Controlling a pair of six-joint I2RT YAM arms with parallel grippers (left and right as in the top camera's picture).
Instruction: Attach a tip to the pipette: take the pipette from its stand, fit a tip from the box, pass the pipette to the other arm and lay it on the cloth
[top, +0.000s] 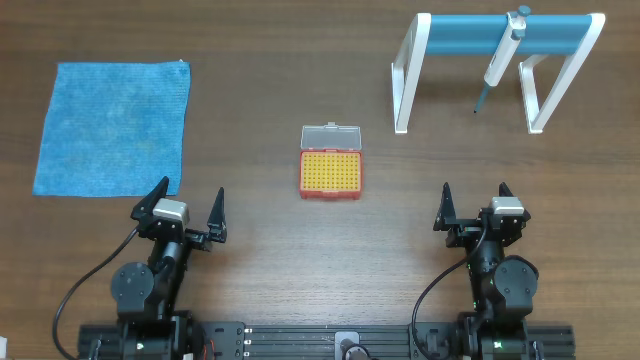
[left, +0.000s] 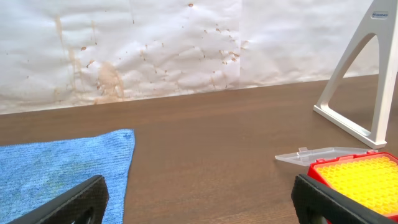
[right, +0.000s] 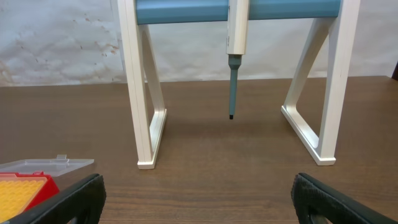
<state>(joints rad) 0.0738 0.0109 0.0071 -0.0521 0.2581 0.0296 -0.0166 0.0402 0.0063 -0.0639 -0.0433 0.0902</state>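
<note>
The white-and-teal pipette (top: 498, 60) hangs on its white stand (top: 410, 75) with a blue crossbar at the back right; in the right wrist view its bare shaft (right: 233, 87) points down between the stand legs (right: 142, 93). An open red tip box (top: 331, 173) with yellow tips sits mid-table, clear lid folded back, and shows in the left wrist view (left: 360, 177). The blue cloth (top: 112, 128) lies flat at the back left (left: 62, 165). My left gripper (top: 186, 213) is open near the front left. My right gripper (top: 476, 207) is open near the front right, facing the stand.
Brown wooden tabletop (top: 260, 90) with bare room between cloth, box and stand. A white paper-covered wall (left: 155, 43) rises behind the table's far edge.
</note>
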